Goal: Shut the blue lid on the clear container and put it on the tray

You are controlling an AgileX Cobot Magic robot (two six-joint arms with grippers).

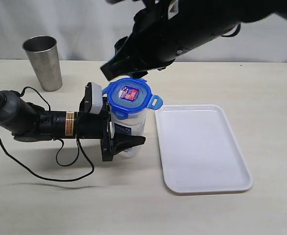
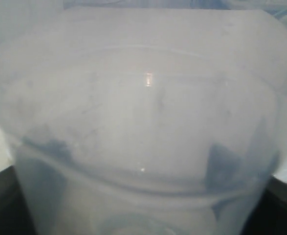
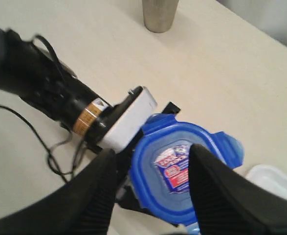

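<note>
The clear container (image 1: 131, 128) stands upright on the table just left of the white tray (image 1: 202, 147). My left gripper (image 1: 126, 143) reaches in from the left and is shut on its lower body; in the left wrist view the container (image 2: 143, 122) fills the frame with dark fingers (image 2: 224, 166) at its sides. The blue lid (image 1: 129, 96) with its red-and-white label lies on the container's mouth, with one flap sticking out toward the tray. My right gripper (image 1: 126, 68) hovers just above the lid (image 3: 175, 171), open (image 3: 153, 152), holding nothing.
A tapered steel cup (image 1: 43, 62) stands at the back left of the table (image 1: 241, 78). The left arm's black cable (image 1: 60, 161) loops over the table in front of the arm. The tray's corner (image 3: 275, 178) shows beside the lid.
</note>
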